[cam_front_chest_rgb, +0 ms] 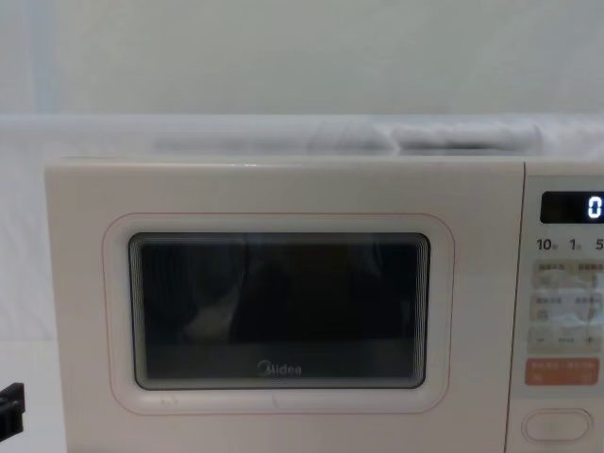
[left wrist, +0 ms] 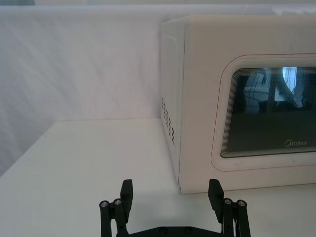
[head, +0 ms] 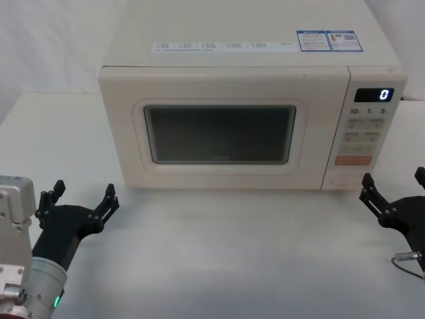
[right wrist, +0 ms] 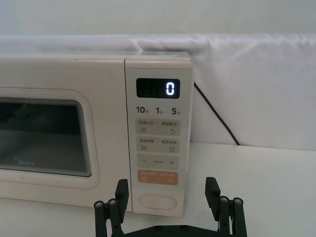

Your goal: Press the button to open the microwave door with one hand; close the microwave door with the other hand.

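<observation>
The right tool [right wrist: 169, 193] is hovering wide open just before the button [right wrist: 157, 202], low on the microwave's control panel [right wrist: 158, 143]. The left tool [head: 80, 199] is waiting wide open over the surface [head: 226, 246], near the shut microwave door [head: 219, 133].

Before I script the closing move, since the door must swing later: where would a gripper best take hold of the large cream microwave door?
Probably not by pinching: the large cream microwave door is shut flush and shows no handle. Once the wide cream pill-shaped button releases it, push flat on the panel near its control-panel side, coming from the front. The open left gripper waits at the front left, the open right gripper by the button.
</observation>
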### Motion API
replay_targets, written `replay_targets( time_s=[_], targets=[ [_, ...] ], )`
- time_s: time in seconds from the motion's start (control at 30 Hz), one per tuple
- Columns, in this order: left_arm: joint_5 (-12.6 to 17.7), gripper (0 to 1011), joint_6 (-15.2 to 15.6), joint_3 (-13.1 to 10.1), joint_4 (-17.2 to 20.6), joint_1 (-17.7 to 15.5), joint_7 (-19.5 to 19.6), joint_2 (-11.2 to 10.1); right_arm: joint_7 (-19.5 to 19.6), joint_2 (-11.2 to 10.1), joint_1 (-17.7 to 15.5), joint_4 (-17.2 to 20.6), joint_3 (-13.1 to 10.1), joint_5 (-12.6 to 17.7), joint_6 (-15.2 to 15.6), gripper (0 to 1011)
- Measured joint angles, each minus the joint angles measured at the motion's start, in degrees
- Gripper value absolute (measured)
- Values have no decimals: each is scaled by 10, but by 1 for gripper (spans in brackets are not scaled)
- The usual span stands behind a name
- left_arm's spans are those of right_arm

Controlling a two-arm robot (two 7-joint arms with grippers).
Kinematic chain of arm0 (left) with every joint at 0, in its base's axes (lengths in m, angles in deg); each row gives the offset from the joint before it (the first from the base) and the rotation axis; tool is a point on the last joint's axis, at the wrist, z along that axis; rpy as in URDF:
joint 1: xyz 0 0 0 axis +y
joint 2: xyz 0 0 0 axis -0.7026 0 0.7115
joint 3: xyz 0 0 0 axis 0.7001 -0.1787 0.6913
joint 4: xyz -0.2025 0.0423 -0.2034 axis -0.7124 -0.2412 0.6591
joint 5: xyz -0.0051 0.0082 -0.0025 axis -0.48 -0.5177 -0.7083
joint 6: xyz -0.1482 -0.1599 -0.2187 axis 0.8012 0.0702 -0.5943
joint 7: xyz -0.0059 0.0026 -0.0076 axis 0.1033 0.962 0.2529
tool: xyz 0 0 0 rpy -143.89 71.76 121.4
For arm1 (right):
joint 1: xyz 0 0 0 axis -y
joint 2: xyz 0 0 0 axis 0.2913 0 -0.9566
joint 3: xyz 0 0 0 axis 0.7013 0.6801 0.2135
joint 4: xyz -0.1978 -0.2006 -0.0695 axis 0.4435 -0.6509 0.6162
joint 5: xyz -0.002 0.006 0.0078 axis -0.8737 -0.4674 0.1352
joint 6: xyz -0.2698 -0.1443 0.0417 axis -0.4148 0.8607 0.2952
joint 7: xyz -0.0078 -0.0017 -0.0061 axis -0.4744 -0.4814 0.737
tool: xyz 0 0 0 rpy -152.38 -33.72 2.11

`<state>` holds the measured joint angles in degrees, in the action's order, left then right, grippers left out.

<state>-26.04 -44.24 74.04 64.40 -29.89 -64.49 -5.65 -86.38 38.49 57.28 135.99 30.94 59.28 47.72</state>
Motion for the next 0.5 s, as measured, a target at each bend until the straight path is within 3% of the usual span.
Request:
replay_targets(
  time_s=[0.5],
  targets=[
    [0, 1001, 0, 0, 0, 0, 0, 0, 0, 0, 0, 0, 0, 0, 0, 1002]
  ],
)
